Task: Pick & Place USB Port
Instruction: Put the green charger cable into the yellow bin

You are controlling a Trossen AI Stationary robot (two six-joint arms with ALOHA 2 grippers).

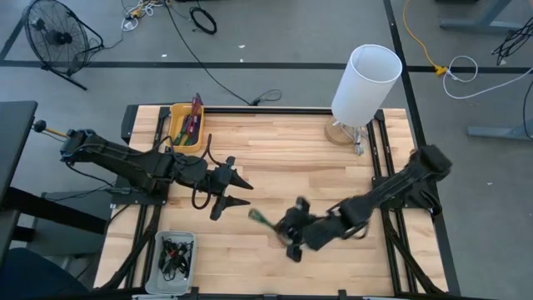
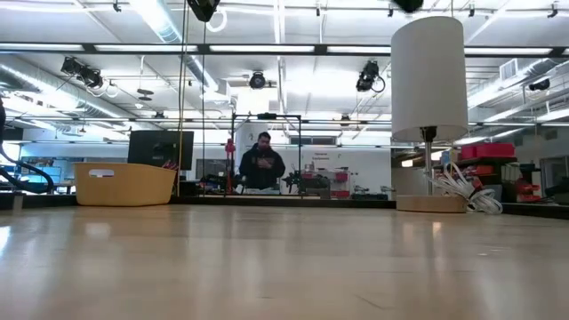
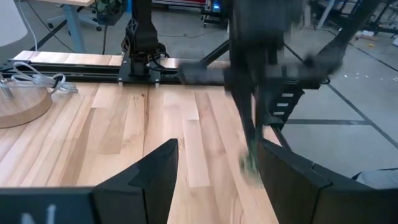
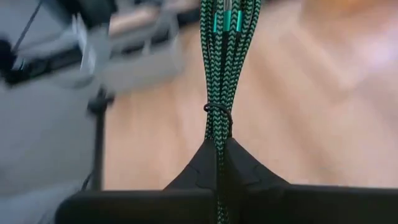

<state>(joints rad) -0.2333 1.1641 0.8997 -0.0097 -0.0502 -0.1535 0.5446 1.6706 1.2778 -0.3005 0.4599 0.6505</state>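
braided cloth cable (image 4: pixel 219 62), wood table (image 1: pixel 283 150) — matt

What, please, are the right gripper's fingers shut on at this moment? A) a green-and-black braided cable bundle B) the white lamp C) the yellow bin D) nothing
A: in the right wrist view the right gripper has its fingers pinched together on the green-and-black braided cable bundle.

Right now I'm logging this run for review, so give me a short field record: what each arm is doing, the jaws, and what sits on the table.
right gripper: jaws shut on the green braided cable, table's middle
left gripper: jaws open, empty, facing the right arm
yellow bin: table's far left corner
small grey tray: near left edge
lamp: far right, white shade
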